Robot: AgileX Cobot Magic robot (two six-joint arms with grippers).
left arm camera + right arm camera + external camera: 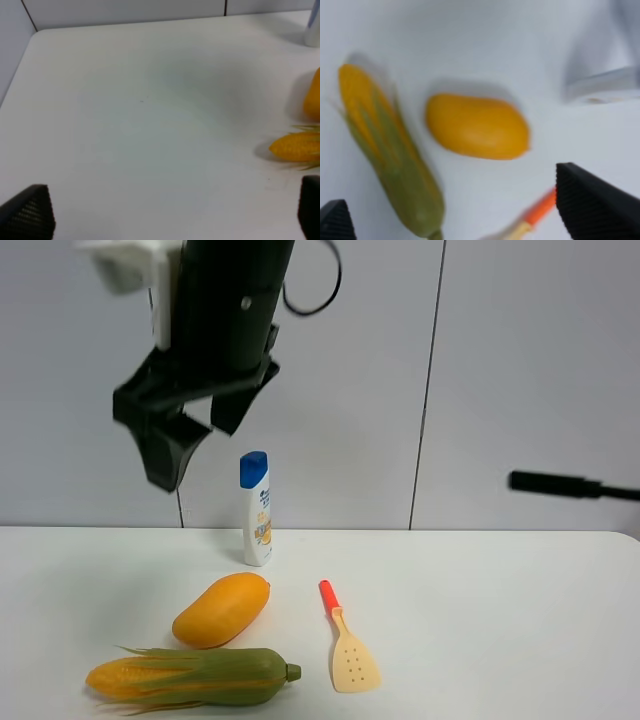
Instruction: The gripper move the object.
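The toy corn (190, 677) lies at the table's front left, green husk with its yellow kernel end pointing left. It also shows in the left wrist view (296, 146) and in the blurred right wrist view (390, 150). A black clawed gripper (195, 450) hangs high above the table at the upper left, open and empty, far from the corn. The left gripper (172, 200) is open over bare table, with the corn tip off to one side. The right gripper (449, 185) is open and empty, looking down on the corn and mango.
An orange mango (222, 609) lies just behind the corn. A cream spatula with a red handle (348, 650) lies to its right. A white bottle with a blue cap (256, 508) stands at the back. A dark bar (570, 485) juts in from the right edge.
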